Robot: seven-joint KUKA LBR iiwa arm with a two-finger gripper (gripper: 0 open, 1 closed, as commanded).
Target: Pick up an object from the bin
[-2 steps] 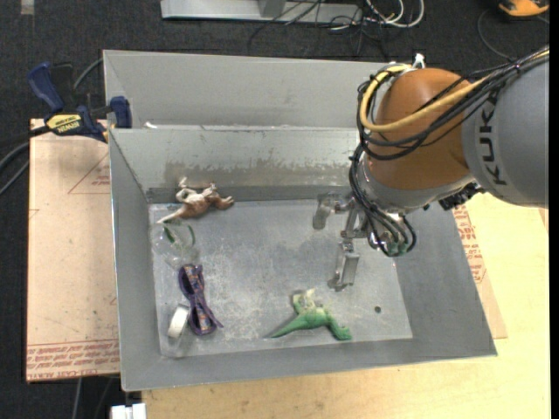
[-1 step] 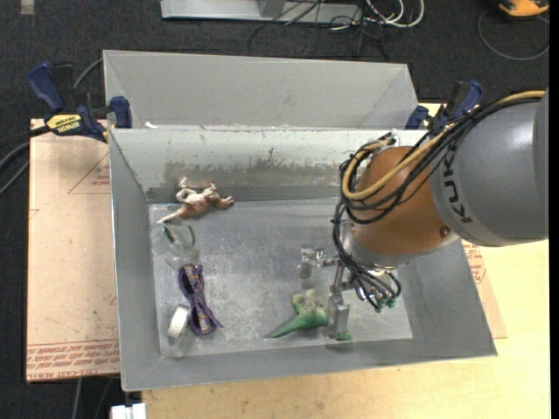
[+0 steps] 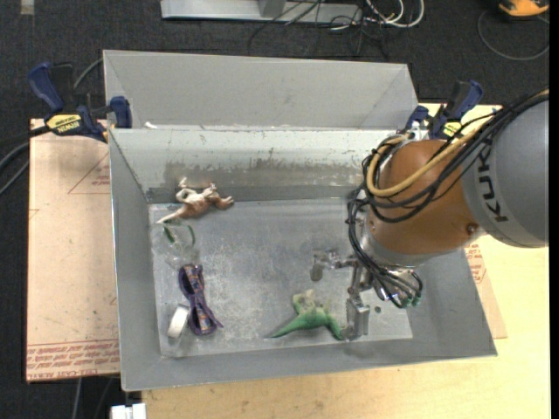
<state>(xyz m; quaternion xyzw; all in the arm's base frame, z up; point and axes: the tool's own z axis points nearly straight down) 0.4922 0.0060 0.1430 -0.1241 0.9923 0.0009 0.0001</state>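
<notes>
While the green toy dinosaur (image 3: 307, 323) lies by the bin's (image 3: 262, 369) near wall, the gripper (image 3: 342, 291) hangs low just beside its body, jaws parted and empty. Approach stage, I'd say. Next: shift over it and close. Purple glasses (image 3: 197, 299) lie left, a tan figure (image 3: 203, 199) by the far wall.

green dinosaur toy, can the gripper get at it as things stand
Probably yes: the gripper hangs open right beside the green dinosaur, with nothing lying on it or between them.
</notes>
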